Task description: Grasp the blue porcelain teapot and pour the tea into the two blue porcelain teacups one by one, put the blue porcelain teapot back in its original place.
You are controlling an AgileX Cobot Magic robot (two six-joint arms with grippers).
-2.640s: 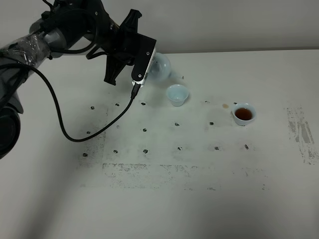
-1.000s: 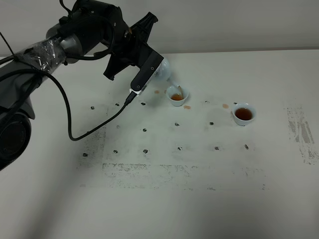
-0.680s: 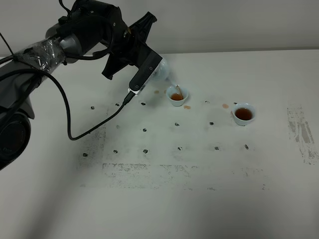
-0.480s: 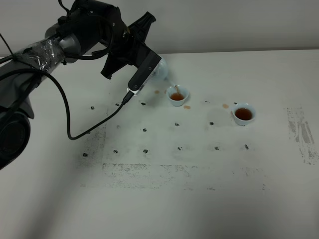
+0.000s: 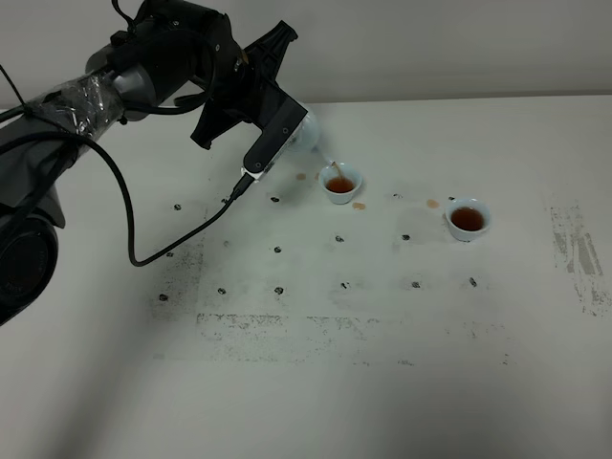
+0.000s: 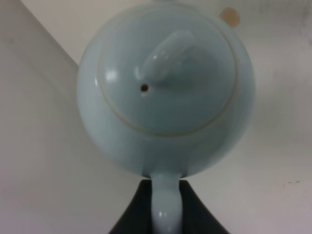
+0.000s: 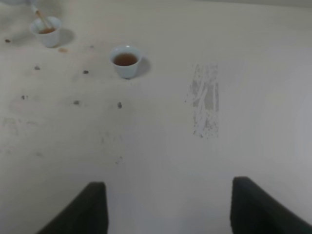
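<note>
Pinching the teapot (image 6: 165,92) handle, shown only wrist-side, left gripper (image 6: 165,209) pours into teacup (image 5: 340,184).

The teapot (image 6: 165,92) is in the left gripper (image 5: 279,122), tilted spout-down. The first teacup (image 5: 340,184) stands on the table (image 5: 382,335) just beyond the gripper, under the spout. The second teacup (image 5: 468,218) stands farther beyond, well apart.

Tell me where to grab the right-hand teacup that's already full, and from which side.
Pinch the right teacup across its outer wall just under the flared rim, coming level from the side of the right gripper. It has no handle, stands upright and holds tea, so a side grip would likely keep it level and the fingers out of the tea.
</note>
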